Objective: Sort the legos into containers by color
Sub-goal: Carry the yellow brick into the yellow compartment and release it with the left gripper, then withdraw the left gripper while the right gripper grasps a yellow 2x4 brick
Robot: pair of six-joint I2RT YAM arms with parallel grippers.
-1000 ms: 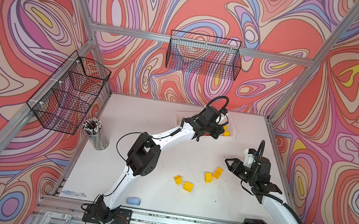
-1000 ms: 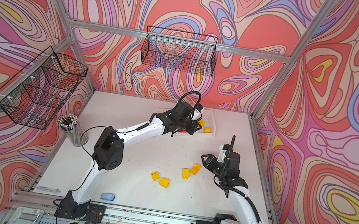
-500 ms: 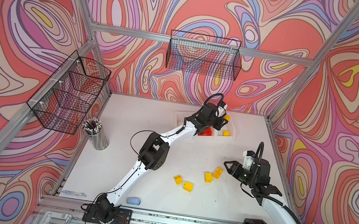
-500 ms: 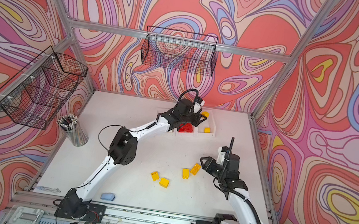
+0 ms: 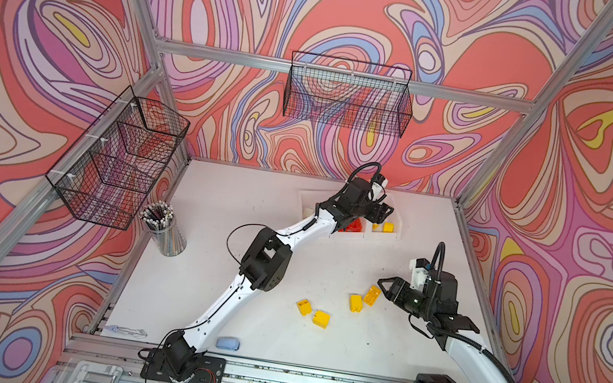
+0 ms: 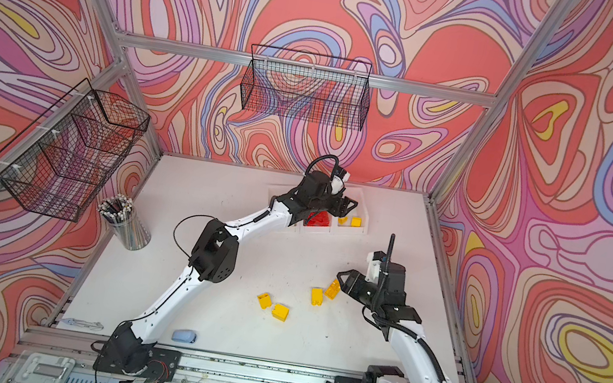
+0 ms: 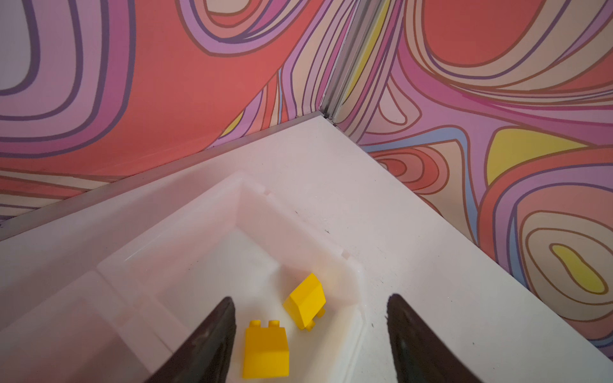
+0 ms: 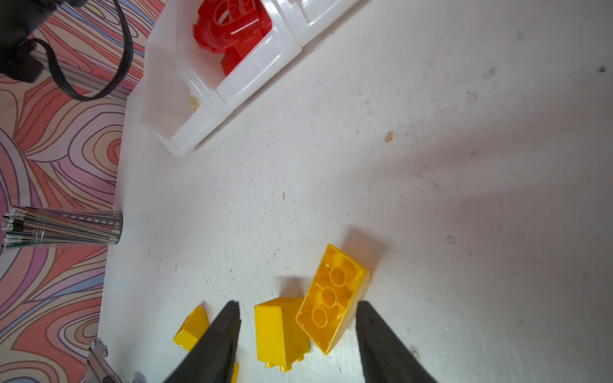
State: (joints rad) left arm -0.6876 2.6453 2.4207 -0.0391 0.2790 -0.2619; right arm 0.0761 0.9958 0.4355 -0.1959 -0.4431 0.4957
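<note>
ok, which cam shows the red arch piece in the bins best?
Right wrist: the red arch piece lies unobstructed in the middle bin, curve clear, cropped by the frame edge. In both top views it is a small red patch partly hidden behind the left arm. Left wrist misses it.

Swirl-patterned walls in red, pink and lilac all round, long black wire basket hung upper centre, tiered black wire basket at middle left, metal pencil cup just below it on the white table, pale blue block at lower centre.
</note>
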